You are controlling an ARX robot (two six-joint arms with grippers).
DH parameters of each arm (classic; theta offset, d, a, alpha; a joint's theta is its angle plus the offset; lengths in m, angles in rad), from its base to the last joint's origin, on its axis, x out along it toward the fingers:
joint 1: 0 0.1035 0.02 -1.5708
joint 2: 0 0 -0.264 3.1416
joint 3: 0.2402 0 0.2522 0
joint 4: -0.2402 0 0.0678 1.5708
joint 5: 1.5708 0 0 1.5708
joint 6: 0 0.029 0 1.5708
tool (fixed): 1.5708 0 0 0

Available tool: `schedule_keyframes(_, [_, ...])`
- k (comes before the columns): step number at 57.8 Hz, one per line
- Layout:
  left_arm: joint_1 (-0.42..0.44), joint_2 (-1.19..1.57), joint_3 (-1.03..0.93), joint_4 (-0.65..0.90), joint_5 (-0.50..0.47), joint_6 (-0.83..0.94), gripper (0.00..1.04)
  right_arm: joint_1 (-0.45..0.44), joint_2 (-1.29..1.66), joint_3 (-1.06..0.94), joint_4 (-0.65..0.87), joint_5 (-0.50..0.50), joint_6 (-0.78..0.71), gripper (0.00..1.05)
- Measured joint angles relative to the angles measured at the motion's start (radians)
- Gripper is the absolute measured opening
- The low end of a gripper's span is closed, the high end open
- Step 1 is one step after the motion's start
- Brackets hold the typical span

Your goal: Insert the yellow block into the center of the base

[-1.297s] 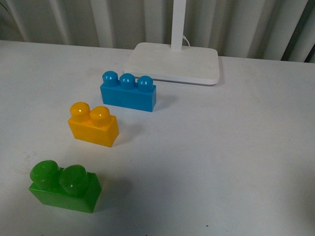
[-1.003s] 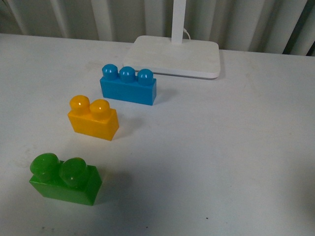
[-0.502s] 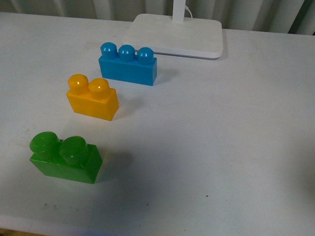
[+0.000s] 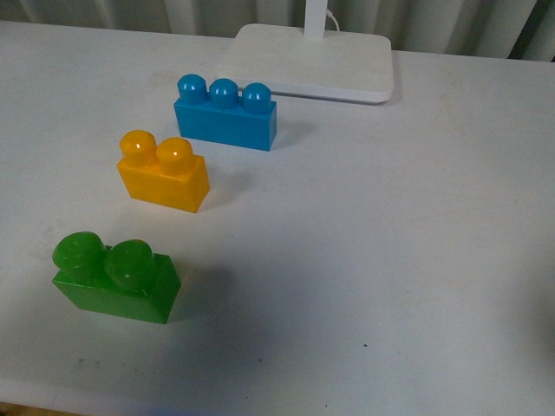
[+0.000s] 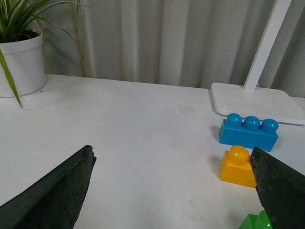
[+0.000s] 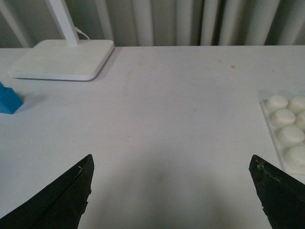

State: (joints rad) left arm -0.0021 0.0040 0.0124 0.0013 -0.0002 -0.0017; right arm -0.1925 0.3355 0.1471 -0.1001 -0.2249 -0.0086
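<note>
White table [image 4: 390,243], grey curtain [image 5: 157,38] behind far edge. Yellow block [image 4: 163,178]: left half, between blue brick [image 4: 225,114] and green brick [image 4: 115,277]. Base [image 6: 286,136]: on table, cropped. Left gripper [image 5: 171,157], right gripper [image 6: 171,164]: fingers spread wide.

Glossy plastic on the yellow block [image 4: 164,184], green brick [image 4: 117,286] and blue brick [image 4: 227,123], studs catching highlights, on a matt white table [image 4: 390,243]; lamp foot [image 4: 321,61] smooth, satin white.

White table [image 4: 390,260], grey pleated curtain [image 5: 157,38] behind, potted plant [image 5: 19,62], white lamp [image 4: 312,56].
</note>
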Motion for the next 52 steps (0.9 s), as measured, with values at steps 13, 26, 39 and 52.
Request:
schedule_keyframes(13, [0.0, 0.0, 0.0, 0.0, 0.0, 0.0, 0.98, -0.283, 0.565, 0.231, 0.133, -0.057, -0.181, 0.96])
schedule_keyframes(26, [0.0, 0.0, 0.0, 0.0, 0.0, 0.0, 0.98, -0.397, 0.969, 0.462, 0.142, -0.017, -0.306, 0.96])
schedule_keyframes(39, [0.0, 0.0, 0.0, 0.0, 0.0, 0.0, 0.98, -0.468, 1.192, 0.646, 0.113, 0.009, -0.401, 0.96])
schedule_keyframes(52, [0.0, 0.0, 0.0, 0.0, 0.0, 0.0, 0.98, -0.521, 1.299, 0.727, 0.08, 0.009, -0.443, 0.96])
